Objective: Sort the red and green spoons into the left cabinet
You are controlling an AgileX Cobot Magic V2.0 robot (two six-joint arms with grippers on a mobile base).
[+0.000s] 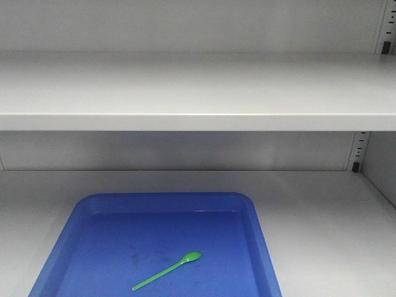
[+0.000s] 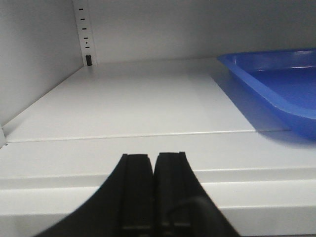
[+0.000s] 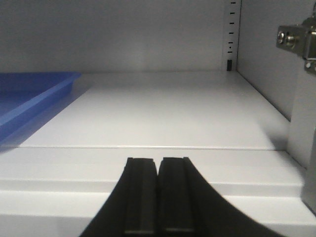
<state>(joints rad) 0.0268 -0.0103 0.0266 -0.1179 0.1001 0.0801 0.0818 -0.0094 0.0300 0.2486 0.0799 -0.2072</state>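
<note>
Green spoon [image 1: 167, 271] down, red one to go!
It lies in the blue tray [image 1: 260, 235]; left hand [image 2: 154, 163] and right hand [image 3: 158, 168] pressed together, empty — fetch red next.

A silver metal hinge [image 3: 297, 40] with visible screw heads is recorded at the upper right of the right wrist view, above a pale grey side panel [image 3: 300, 133]. A small black clip [image 1: 356, 166] is noted at back right.

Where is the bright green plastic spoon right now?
In the front view, the bright green plastic spoon lies flat inside the blue rounded-corner tray on the lower cabinet shelf, right of the tray's centre, bowl pointing up-right.
</note>
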